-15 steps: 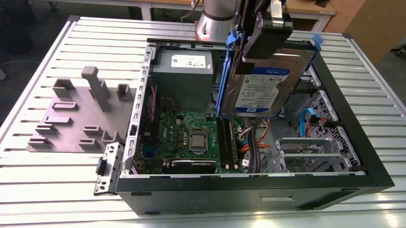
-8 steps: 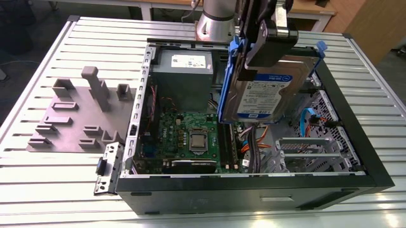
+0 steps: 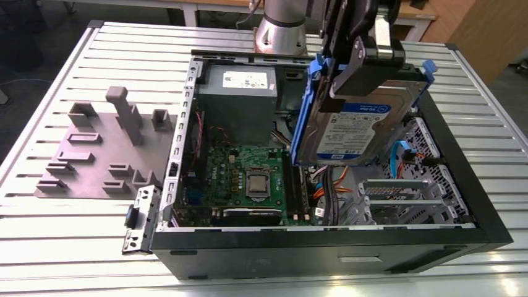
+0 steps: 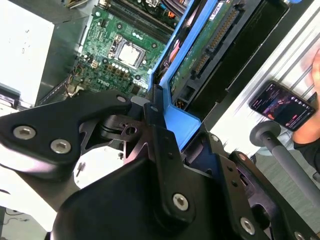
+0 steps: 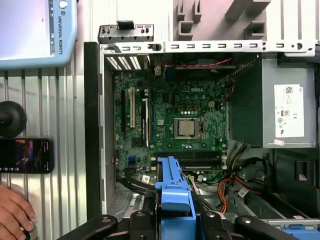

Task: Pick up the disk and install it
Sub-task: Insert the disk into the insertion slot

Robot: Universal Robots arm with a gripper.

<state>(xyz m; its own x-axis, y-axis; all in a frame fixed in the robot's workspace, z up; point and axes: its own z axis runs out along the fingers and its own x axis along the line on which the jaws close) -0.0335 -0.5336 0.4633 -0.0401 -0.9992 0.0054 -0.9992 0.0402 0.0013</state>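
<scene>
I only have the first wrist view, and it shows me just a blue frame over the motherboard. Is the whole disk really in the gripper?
Observer: Yes. In the exterior view the gripper is shut on the disk at its upper edge; it stands on edge, label facing out.
Operator: Above which part?
Observer: Over the open case, between the motherboard and the silver cage.
Operator: And its underside?
Observer: The second wrist view shows its green circuit board and connector, bare.
</scene>
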